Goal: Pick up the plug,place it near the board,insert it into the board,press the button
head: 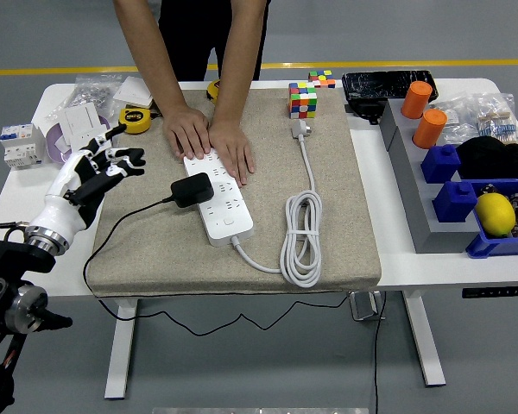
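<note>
A black plug (192, 189) with a black cable (121, 226) sits in the white power strip (218, 202) on the tan mat (138, 250). The strip's button end points toward me, and its white cord (300, 237) coils to the right. My left hand (97, 169) hovers over the mat's left edge, fingers half curled and empty, well left of the plug. A person at the far side presses both hands (209, 140) flat on the strip's far end. My right arm is out of sight.
A Rubik's cube (302, 100) stands at the mat's far edge. Yellow tape measures (135, 119), a white socket (82, 129) and a breaker (19, 144) lie at the left. Grey and blue bins (453, 203), orange cups (430, 128) and a lemon (495, 213) fill the right.
</note>
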